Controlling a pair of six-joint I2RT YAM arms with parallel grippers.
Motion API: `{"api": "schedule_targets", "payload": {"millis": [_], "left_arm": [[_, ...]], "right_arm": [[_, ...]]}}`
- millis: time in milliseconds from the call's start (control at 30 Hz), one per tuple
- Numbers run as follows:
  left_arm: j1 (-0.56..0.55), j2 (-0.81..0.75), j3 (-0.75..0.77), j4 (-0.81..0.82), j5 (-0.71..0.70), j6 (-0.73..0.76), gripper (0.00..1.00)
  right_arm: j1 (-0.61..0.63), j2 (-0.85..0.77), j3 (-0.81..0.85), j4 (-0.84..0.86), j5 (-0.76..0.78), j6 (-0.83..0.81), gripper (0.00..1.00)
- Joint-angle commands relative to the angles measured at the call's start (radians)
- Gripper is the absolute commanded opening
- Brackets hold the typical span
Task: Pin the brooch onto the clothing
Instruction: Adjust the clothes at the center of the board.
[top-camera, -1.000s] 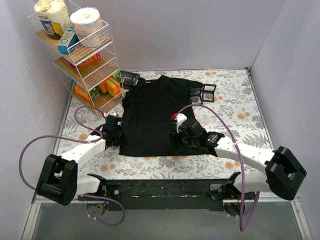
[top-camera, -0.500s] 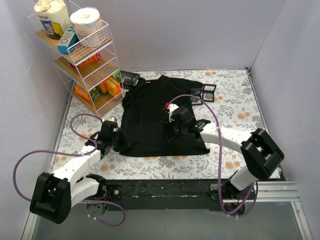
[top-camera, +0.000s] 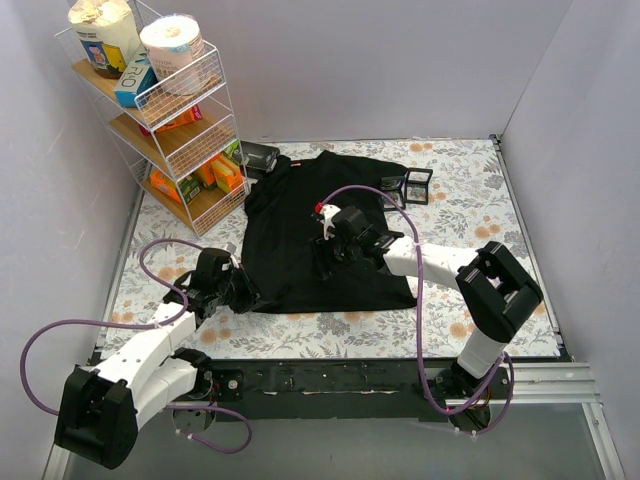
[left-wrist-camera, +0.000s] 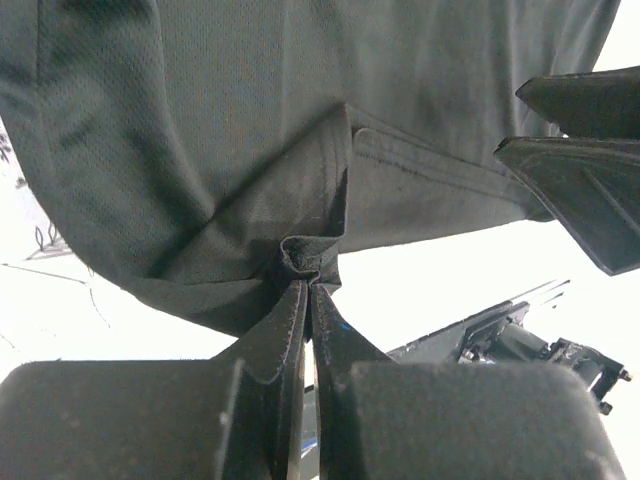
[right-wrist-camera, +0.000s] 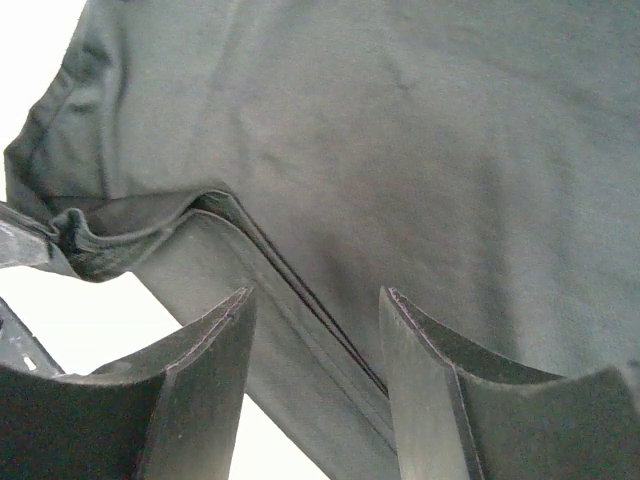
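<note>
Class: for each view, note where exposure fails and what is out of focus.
Top external: evenly lit and sharp, floral table pattern readable, but the black T-shirt shows little fold detail. Left wrist: the table beyond the shirt is blown out to white; the near jaws look soft. Right wrist: white glare at lower left; the fabric's weave is blurred.

This is a robot test cell in a lab, dressed to look homely. Plain pale walls (top-camera: 380, 70) box in a floral-clothed tabletop (top-camera: 470, 210). A black mounting rail (top-camera: 330, 378) runs along the tabletop's near edge, and a wire rack (top-camera: 190, 140) of groceries stands at its far left corner.
</note>
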Motion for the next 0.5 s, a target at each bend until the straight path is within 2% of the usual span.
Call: {"api": "schedule_targets", "payload": {"millis": [0,100,467], "left_arm": [[-0.001,-0.033,0.036,-0.087,0.056,-0.017,0.0],[-0.003,-0.033,0.053,-0.127,0.045,-0.013,0.0],[-0.003,-0.104,0.085,-0.228,-0.038,-0.034,0.0]], "right_arm": [[0.023,0.012,0.055,0.101,-0.098,-0.025,0.59],[0.044,0.063,0.104,0.113,-0.181,-0.04,0.6],[0.193,0.249,0.26,0.089,-0.27,-0.097,0.59]]}}
